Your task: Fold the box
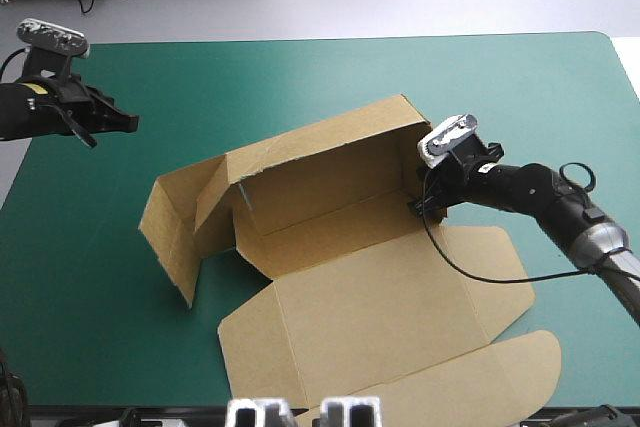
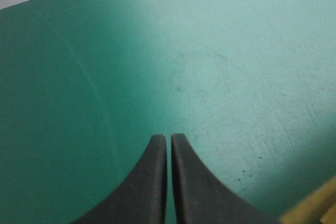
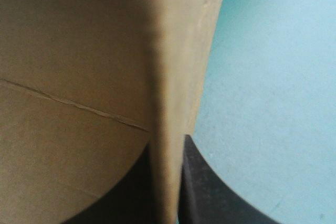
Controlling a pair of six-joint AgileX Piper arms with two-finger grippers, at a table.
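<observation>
The brown box (image 1: 340,247) lies in the middle of the table, its back wall raised and its left end flaps standing, the wide lid panel flat toward the near edge. My right gripper (image 1: 420,205) is at the right end of the raised wall, shut on the box. In the right wrist view a thin upright board panel (image 3: 173,77) runs between the black fingers (image 3: 210,187), with brown board on one side and teal-green cover on the other. My left gripper (image 1: 128,123) hovers shut over bare cover at the far left. Its fingers (image 2: 157,177) meet in an arch.
A corner of the brown box (image 2: 315,208) shows beside the left gripper. The box's rounded lid flaps (image 1: 500,367) reach toward the table's near right edge. The teal-green cover (image 1: 300,77) stretches behind the box to the far edge.
</observation>
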